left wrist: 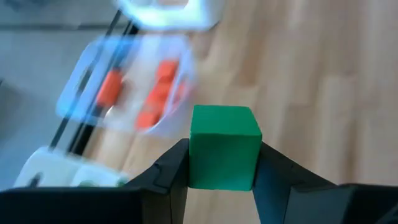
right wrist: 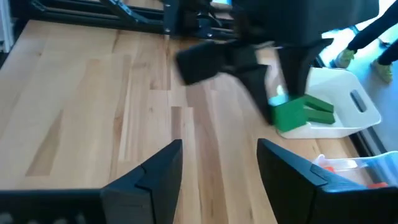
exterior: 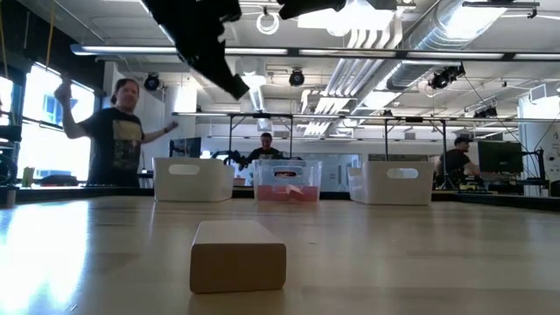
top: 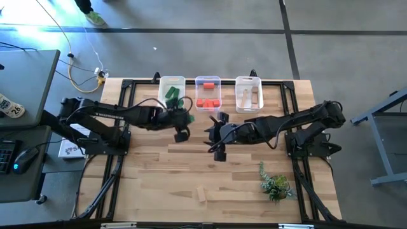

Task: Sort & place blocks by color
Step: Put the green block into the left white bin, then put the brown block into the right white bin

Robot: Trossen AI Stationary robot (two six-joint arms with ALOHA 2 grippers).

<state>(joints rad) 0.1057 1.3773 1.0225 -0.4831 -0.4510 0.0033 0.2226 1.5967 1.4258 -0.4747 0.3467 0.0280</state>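
Left wrist view: left gripper (left wrist: 222, 171) clamps one green wooden cube (left wrist: 224, 146); bare wood beyond. Right gripper (right wrist: 219, 163) gapes, holding nothing.

The floor (top: 210, 38) at the top is gray. Bright lights and pipes (exterior: 437, 35) hang high up. A dark desk (top: 22, 83) stands at the left.

Right tool (right wrist: 217, 171) open and empty; opposite tool (right wrist: 273, 102) grips green block (right wrist: 290, 115).

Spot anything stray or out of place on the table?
One pale natural-wood block lies alone near the table's front edge, far from the three bins; not yet sorted. The small green artificial plant sits upright. Nothing spilled.
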